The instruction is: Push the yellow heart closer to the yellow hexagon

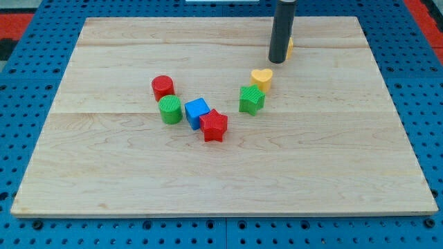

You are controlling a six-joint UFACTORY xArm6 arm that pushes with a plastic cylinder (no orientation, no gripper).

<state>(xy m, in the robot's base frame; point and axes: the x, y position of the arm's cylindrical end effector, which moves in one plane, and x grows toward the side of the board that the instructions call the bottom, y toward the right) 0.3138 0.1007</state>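
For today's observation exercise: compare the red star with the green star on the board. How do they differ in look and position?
Colour: the red star is red, the green star green.
Place: the red star lies lower and further to the view's left; the green star sits nearer my tip.
Neighbours: the red star touches the blue cube; the green star sits just below the yellow heart.
Shared: both are ridged star-shaped blocks, similar in size, resting on the wooden board.

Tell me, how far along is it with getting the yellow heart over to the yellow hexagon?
Nothing looks done yet: the yellow heart sits apart from the yellow hexagon, beside the green star. In hand: my tip rests by the hexagon, mostly hiding it. Left: pushing the heart toward the view's top right.
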